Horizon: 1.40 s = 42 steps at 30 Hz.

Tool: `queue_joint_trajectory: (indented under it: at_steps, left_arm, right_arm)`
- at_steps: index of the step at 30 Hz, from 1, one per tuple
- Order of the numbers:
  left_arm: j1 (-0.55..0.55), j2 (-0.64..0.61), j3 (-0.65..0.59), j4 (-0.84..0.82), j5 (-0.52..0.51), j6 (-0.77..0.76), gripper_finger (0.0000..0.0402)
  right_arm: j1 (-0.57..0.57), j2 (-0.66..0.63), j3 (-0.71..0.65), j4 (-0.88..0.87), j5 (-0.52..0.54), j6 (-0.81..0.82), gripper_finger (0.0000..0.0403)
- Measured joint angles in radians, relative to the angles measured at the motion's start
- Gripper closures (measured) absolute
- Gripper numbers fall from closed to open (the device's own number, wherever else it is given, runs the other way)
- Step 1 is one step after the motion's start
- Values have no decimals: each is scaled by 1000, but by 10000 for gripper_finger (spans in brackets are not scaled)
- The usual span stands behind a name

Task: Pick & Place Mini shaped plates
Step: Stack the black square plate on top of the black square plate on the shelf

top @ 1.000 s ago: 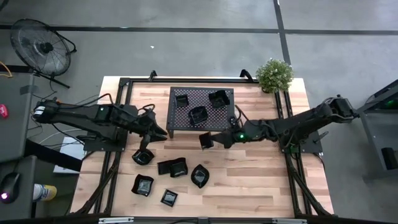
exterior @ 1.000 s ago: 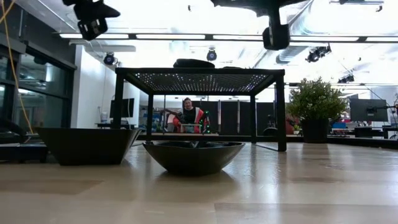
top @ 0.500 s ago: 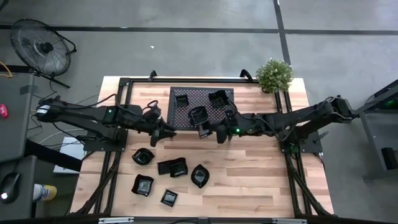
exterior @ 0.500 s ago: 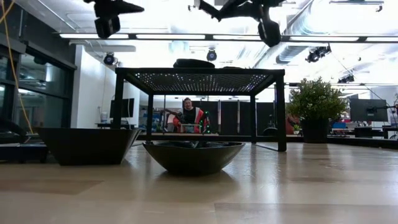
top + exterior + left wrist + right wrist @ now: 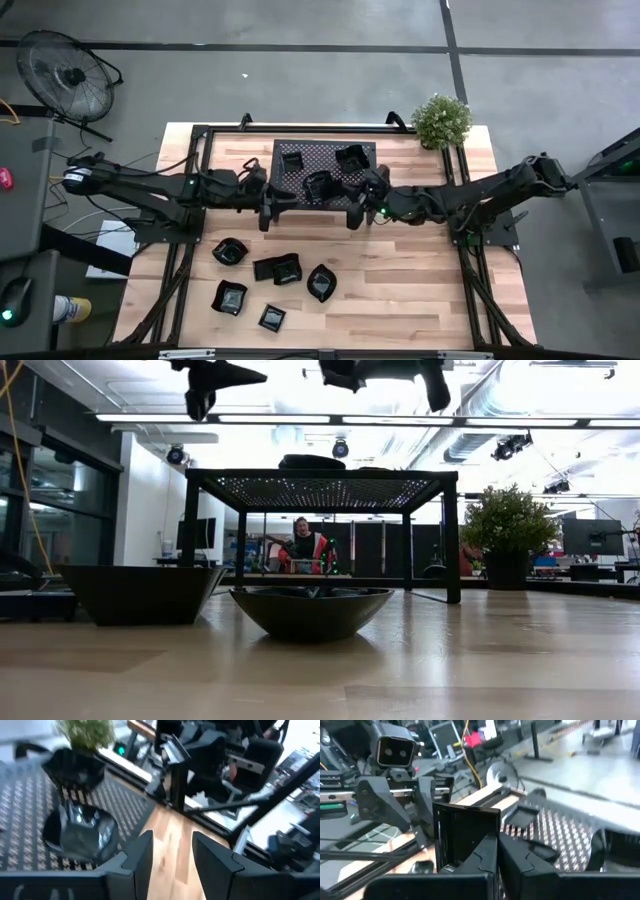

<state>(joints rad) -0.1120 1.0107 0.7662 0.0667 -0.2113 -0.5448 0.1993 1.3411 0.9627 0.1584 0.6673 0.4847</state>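
Note:
A black mesh rack point(image 5: 330, 150) stands at the table's far middle with three mini shaped plates on it, one of them point(image 5: 318, 185) near its front. Several more plates point(image 5: 288, 268) lie on the wood toward the near left. My right gripper point(image 5: 353, 213) hovers at the rack's near right edge, shut on a square black plate point(image 5: 465, 835). My left gripper point(image 5: 272, 208) is open and holds nothing, raised by the rack's near left corner, with bare wood between its fingers point(image 5: 145, 855). In the low view both grippers point(image 5: 215, 380) point(image 5: 385, 372) hang above the rack. My right gripper pinches the square plate by its rim point(image 5: 487, 840) between its two fingers. The fingers come nearly level from the table's right side. The plate stands upright on edge in the hold, lifted clear of table and rack.
A potted plant point(image 5: 441, 120) stands at the table's far right corner. The arms' black frames run along both table sides. A fan point(image 5: 62, 75) stands on the floor at the far left. The right part of the table shows bare wood point(image 5: 420, 280). A person point(image 5: 305, 545) sits far behind.
My left gripper has risen a little and shifted slightly toward the table's right, and now sits nearly level at the rack's near left corner, still open. My right gripper has risen a little, rolled its wrist and carried the square plate to the rack's near edge.

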Motion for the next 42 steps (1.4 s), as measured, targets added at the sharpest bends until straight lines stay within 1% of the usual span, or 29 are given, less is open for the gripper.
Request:
queue_joint_trajectory:
  at_steps: [2, 6, 11, 14, 18, 20, 23, 26, 28, 32, 34, 38, 42]
  left_arm:
    - [0, 0, 0, 13, -27, 28, 266]
    - [0, 0, 0, 25, -66, 87, 266]
    - [0, 0, 0, 52, -70, 181, 266]
    - [0, 0, 0, 51, -71, 230, 266]
    - [0, 0, 0, 50, -83, 268, 266]
    - [0, 2, 0, 51, -120, 287, 266]
    - [0, 5, 0, 47, -209, 311, 266]
    - [1, 6, 0, 48, -287, 313, 266]
    - [1, 11, 0, 49, -335, 316, 266]
    - [1, 23, 0, 57, -378, 346, 266]
    - [1, 35, -1, 50, -382, 358, 266]
    - [1, 59, -1, 76, -383, 361, 266]
    - [1, 93, -1, 110, -385, 361, 266]
  right_arm:
    - [-1, 0, 0, 20, 20, -43, 400]
    - [-24, 18, 0, 90, 18, -113, 400]
    - [-50, 93, 0, 188, -15, -172, 400]
    - [-50, 125, -1, 239, 21, -201, 400]
    - [-50, 158, 0, 317, 39, -306, 400]
    - [-50, 176, 0, 359, 73, -357, 400]
    - [-50, 197, 0, 408, 102, -418, 400]
    - [-55, 217, 0, 447, 165, -458, 400]
    - [-67, 225, 0, 484, 176, -483, 400]
    - [-99, 225, 0, 497, 141, -494, 400]
    - [-115, 225, 0, 501, 122, -494, 400]
    - [-145, 225, 0, 504, 51, -494, 400]
    - [-155, 225, 0, 513, 46, -494, 400]
